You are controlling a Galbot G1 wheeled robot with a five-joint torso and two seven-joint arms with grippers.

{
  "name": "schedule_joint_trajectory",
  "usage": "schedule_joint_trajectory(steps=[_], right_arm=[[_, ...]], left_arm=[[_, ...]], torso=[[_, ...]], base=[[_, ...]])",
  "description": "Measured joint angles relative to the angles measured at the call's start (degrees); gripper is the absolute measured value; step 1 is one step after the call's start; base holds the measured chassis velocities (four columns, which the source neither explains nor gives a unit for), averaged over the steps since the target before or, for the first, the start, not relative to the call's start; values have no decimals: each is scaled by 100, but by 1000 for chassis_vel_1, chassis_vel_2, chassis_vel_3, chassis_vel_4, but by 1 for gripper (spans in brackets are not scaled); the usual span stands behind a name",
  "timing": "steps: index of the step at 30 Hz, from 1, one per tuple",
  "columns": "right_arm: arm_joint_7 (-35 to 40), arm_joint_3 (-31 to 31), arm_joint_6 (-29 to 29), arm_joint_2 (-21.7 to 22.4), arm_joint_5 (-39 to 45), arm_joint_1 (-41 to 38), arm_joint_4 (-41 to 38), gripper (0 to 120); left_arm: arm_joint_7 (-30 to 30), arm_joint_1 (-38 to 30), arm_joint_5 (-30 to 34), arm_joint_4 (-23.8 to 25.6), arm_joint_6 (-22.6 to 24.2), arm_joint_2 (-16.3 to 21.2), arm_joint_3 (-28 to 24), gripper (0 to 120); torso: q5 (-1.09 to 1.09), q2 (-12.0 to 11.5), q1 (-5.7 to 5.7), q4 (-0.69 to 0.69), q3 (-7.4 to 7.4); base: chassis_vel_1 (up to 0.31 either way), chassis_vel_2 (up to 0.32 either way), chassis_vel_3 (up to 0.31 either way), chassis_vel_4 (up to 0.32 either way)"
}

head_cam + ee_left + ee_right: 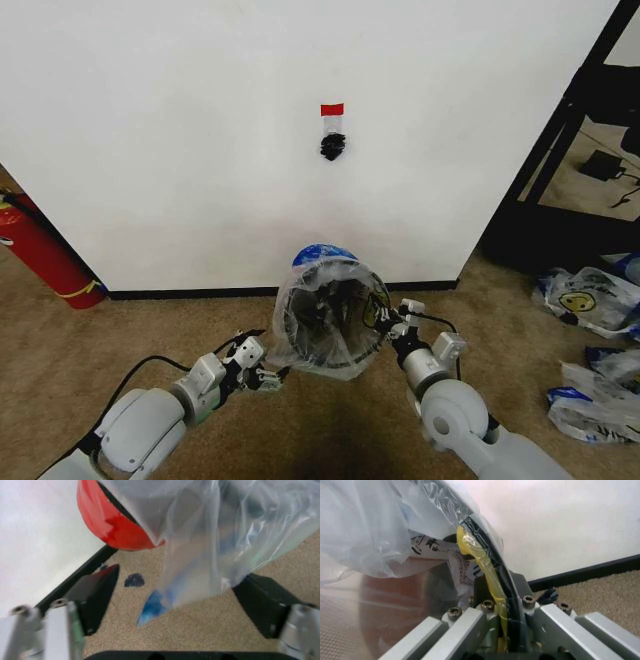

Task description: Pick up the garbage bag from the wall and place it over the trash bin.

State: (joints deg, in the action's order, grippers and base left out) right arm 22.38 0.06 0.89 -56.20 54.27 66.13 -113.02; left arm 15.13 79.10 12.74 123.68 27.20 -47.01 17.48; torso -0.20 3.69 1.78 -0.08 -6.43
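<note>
The garbage bag (pixel 335 300) is draped over the trash bin (pixel 330 325) on the carpet by the wall (pixel 200 120). The right gripper (pixel 388 322) pinches bag film against the bin's rim; the left gripper (pixel 275 378) stands spread, a loose fold hanging between its fingers (pixel 97 592).

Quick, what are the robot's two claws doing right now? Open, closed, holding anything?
Left gripper: open, beside the trash bin, holding nothing; the garbage bag hangs between its fingers.
Right gripper: shut on the garbage bag at the bin's rim.
</note>
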Motion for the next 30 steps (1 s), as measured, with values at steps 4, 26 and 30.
schedule_joint_trajectory(steps=[4, 26, 30], right_arm=[[2, 1, -1, -14, 4, -12, -2, 0], [-14, -9, -13, -18, 91, -84, 73, 0], [5, -13, -76, -33, 147, -35, -2, 0]], left_arm=[[19, -13, -31, -112, -84, -9, -6, 63], [-8, -257, -146, -710, -644, -76, -103, 0], [-353, -324, -219, -912, -705, -162, -165, 0]], torso=[[0, 0, 0, 0, 0], [0, 0, 0, 0, 0], [0, 0, 0, 0, 0]], base=[[0, 0, 0, 0], [0, 0, 0, 0], [0, 0, 0, 0]])
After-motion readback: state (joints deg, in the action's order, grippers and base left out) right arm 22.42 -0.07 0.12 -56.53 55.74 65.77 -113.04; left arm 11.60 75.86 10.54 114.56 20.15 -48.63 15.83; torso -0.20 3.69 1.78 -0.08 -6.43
